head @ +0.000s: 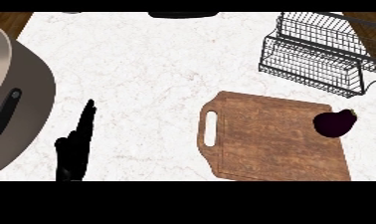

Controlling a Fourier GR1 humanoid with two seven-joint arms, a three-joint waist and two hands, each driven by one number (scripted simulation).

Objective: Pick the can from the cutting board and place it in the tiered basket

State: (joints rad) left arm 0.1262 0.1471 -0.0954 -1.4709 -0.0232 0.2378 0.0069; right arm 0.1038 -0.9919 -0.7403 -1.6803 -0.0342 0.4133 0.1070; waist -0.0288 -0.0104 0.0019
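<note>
A: Biggest first: what fills the view?

B: A white marbled worktop (147,68). At nine o'clock a large grey-beige round lid or pot (29,98) with a black handle is cut off by the left edge. At five o'clock lies the wooden cutting board (275,141), its handle slot toward the left, its lower edge cut off. At one to two o'clock stands the black wire tiered basket (316,54), partly out of view at the right.

A: And the can?

B: I see no can on the cutting board or anywhere else, so I cannot give its long axis or its place relative to a hand. What sits at the board's three o'clock edge is a dark purple eggplant (335,122), stem end pointing up toward one o'clock.

A: The hands?

B: The left hand (75,143) shows at seven o'clock, released, fingers straight and pointing up, holding nothing, well apart from the board. The right hand does not show. A dark object (183,14) at twelve o'clock is too cropped to identify.
</note>
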